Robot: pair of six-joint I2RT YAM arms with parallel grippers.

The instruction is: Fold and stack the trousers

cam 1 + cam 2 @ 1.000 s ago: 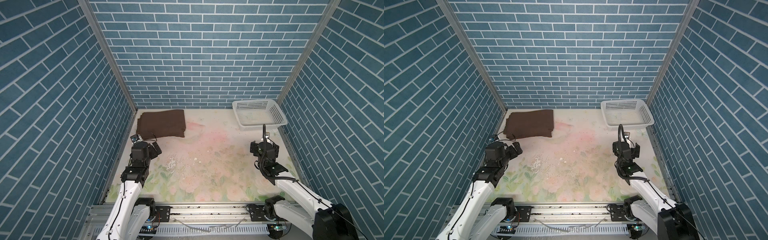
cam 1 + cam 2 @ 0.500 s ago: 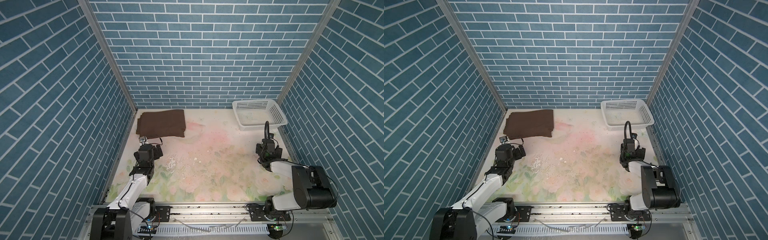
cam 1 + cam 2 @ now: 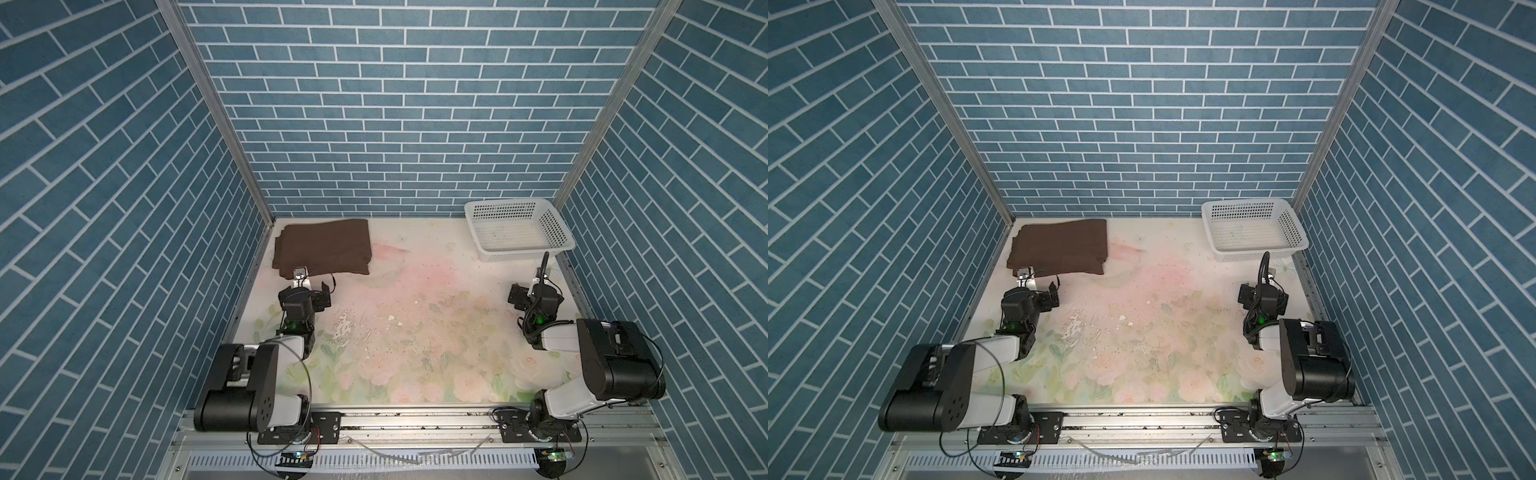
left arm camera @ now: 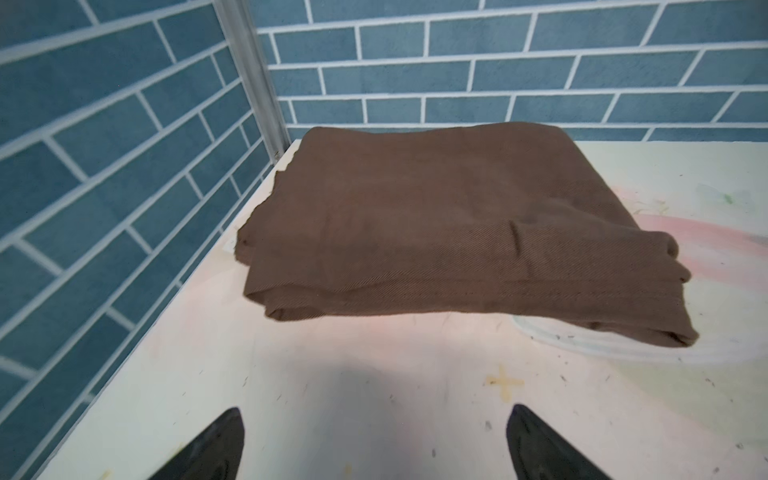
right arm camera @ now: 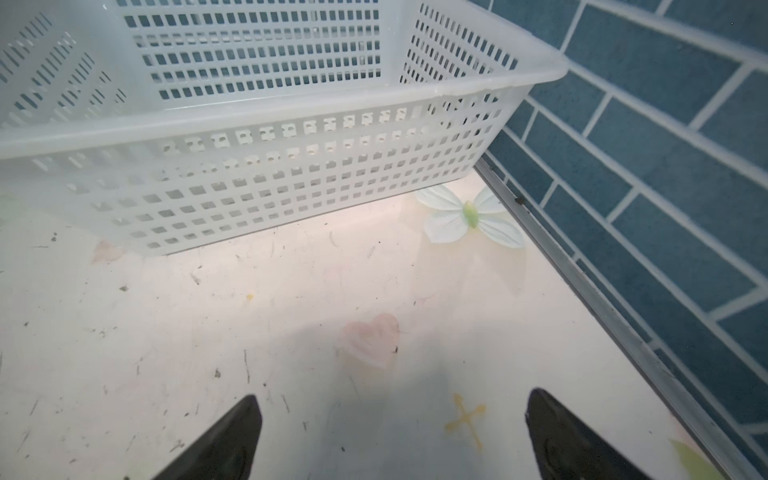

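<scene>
You have the chocolate-brown trousers [image 4: 436,224] folded flat in the far left corner of the table [image 3: 415,332] — parked clear, I judge, as the stack's base — with the left gripper [image 4: 376,409] and right gripper [image 5: 394,394] both spread wide and empty (the right one faces the white perforated basket [image 5: 291,108]).

A: Count of trousers [image 3: 324,248], brown, folded?
B: One pair, far left corner of the tabletop [image 3: 415,353].
A: Count of basket [image 3: 519,254], white, perforated?
B: One, far right corner.
A: Grippers?
B: Two: left gripper [image 4: 376,409] by the left edge, right gripper [image 5: 394,395] by the right edge.
A: Arms?
B: Two: left arm [image 3: 249,374], right arm [image 3: 615,365], both based at the near edge.
</scene>
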